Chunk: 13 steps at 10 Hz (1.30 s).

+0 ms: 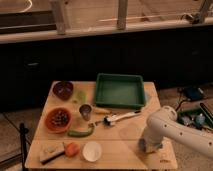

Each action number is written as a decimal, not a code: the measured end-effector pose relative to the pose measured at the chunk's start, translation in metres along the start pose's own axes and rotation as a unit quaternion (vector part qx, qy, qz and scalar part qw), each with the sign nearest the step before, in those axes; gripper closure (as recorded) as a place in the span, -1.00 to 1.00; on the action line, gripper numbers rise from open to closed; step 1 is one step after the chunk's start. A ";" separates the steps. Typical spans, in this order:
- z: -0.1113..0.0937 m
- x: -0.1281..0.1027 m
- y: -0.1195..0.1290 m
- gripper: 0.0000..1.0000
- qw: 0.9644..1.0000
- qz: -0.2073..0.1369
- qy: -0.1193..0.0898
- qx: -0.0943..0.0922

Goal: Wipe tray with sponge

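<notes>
The green tray (120,90) sits at the back right of the wooden table (120,150), and it holds nothing. My white arm (172,129) reaches in from the right. The gripper (150,145) points down at the table's front right part, well in front of the tray. A blue-grey patch shows right at the gripper's tip and is one of its fingers. I cannot tell whether the sponge is held.
Left of the tray are a dark purple bowl (63,90), an orange bowl (58,120), a metal cup (85,111) and a green vegetable (81,132). A white-handled brush (120,118) lies in front of the tray. A white bowl (91,150) and a pale block (51,152) sit at the front left.
</notes>
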 end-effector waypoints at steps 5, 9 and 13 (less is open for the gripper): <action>-0.032 0.008 -0.010 0.72 1.000 0.000 0.004 0.008; -0.054 0.012 -0.031 0.94 1.000 -0.002 0.010 0.014; -0.072 0.015 -0.046 0.94 1.000 0.001 0.018 0.022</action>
